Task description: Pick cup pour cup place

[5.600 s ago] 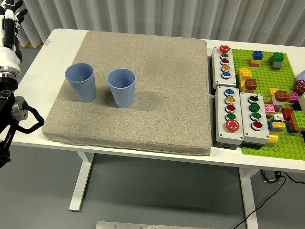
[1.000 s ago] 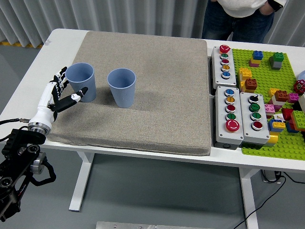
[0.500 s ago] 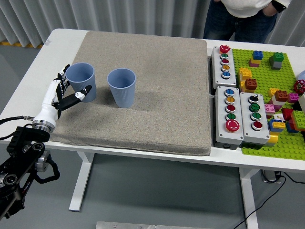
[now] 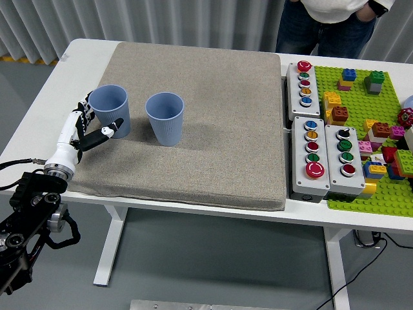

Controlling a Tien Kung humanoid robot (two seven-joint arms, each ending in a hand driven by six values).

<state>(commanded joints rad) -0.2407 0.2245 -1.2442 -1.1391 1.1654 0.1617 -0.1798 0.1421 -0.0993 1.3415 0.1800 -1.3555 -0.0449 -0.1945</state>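
Left hand [image 4: 82, 129] at nine o'clock of mat [image 4: 213, 116], fingers spread around left blue cup [image 4: 110, 111], thumb tip at cup's near side, grip not closed. Cup upright on mat; second blue cup [image 4: 165, 118] upright at its three o'clock. Person [image 4: 329, 22] stands at twelve o'clock, far table edge.

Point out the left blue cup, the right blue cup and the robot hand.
left blue cup [image 4: 113, 117], head view, on its ribbed side wall.
right blue cup [image 4: 167, 126], head view, on its ribbed side wall.
left robot hand [image 4: 79, 131], head view, on the white palm beside the left cup.
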